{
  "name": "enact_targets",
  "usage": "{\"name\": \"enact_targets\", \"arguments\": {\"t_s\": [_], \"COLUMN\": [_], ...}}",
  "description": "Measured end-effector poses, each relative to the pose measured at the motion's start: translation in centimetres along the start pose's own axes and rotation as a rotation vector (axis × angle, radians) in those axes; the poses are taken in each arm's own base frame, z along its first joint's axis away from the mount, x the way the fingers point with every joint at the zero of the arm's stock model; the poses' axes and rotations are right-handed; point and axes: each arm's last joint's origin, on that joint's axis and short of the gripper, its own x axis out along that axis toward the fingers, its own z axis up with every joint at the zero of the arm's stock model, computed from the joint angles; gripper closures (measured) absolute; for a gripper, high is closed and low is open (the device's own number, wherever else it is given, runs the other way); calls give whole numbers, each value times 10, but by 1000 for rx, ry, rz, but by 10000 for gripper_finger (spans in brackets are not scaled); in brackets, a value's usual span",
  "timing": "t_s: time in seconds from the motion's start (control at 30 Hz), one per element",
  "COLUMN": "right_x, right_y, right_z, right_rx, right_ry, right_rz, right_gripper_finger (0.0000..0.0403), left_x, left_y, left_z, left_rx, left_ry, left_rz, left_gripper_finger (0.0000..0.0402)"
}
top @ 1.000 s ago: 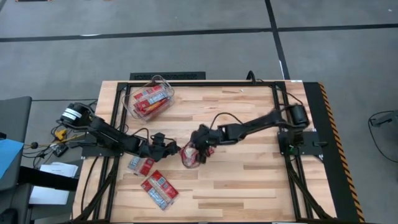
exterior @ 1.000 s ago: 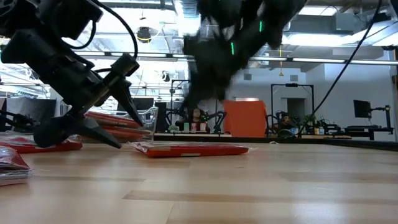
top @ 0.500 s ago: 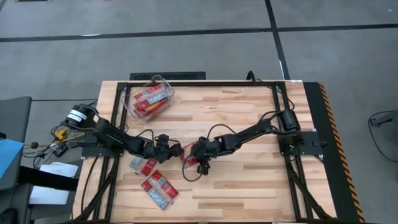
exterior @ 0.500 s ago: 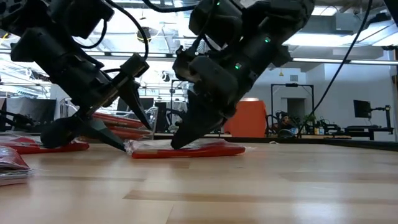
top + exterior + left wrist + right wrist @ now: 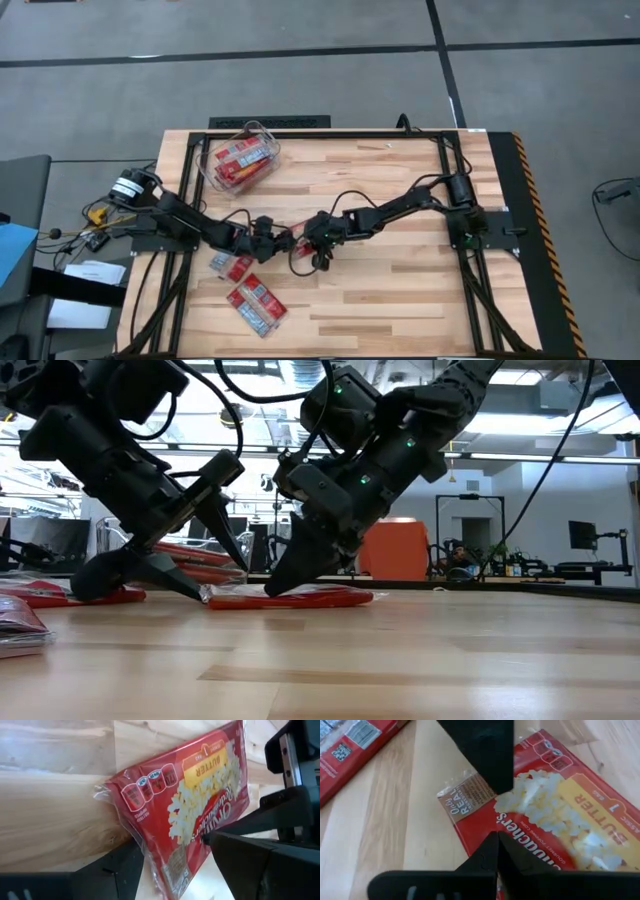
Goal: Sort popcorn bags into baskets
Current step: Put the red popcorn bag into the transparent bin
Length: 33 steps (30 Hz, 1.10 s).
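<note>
A wooden tabletop [image 5: 400, 290] with two dark robot arms meeting near its middle over one flat red popcorn bag [image 5: 290, 597]. Take that bag as the landmark.

The right claw [image 5: 300, 575] is down on the bag, its fingertips pressed together on the bag's edge in the right wrist view, so it looks closed on the wrapper. The bag lies flat on the wood, not lifted. The left claw [image 5: 165, 570] sits just beside the bag on the side away from the right arm, its two fingers spread apart, one tip low at the wood and one above, the bag's crinkled end lying between them in the left wrist view.

Beyond the bag, toward the far left corner of the tabletop, stands the clear basket [image 5: 262, 133], already holding several red packets. On the near side of the bag, to the left, lie more loose packets [image 5: 256, 304], some stacked.

To do this step well, I judge the pinch matters most: the wrapper is thin and slippery, so the right claw should hold a firm fold of the edge before rising, then lift straight up. The left claw is very close, so the two should not tug the bag in opposite directions; one should release or stay clear. The carry to the basket crosses the left arm's reach, so height over it would help.
</note>
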Motion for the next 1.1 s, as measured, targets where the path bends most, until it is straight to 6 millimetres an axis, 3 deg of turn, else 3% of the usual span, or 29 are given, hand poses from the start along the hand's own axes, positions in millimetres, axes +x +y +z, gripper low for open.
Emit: {"name": "enact_targets", "arguments": {"t_s": [0.13,0.37,0.53,0.63,0.87,1.1], "right_x": [-10,-70,-114,-135,-192,-224], "right_y": [9,30,39,39,39,35], "right_z": [4,38,50,52,61,60], "right_rx": [-14,-45,-80,-95,-94,-88], "right_ry": [-4,-110,-143,-130,-208,-232], "right_rz": [13,33,-40,-58,-128,-240], "right_gripper_finger": [388,381,373,382,385,374], "left_x": [3,6,9,4,-26,-55], "left_y": [0,4,2,-11,-41,-61], "left_z": [5,15,22,22,35,64], "left_rx": [13,72,71,60,30,21], "left_ry": [-28,-106,-119,-102,-185,-332], "left_rz": [25,74,71,-26,-182,-265], "left_gripper_finger": [236,386,400,401,401,401]}}
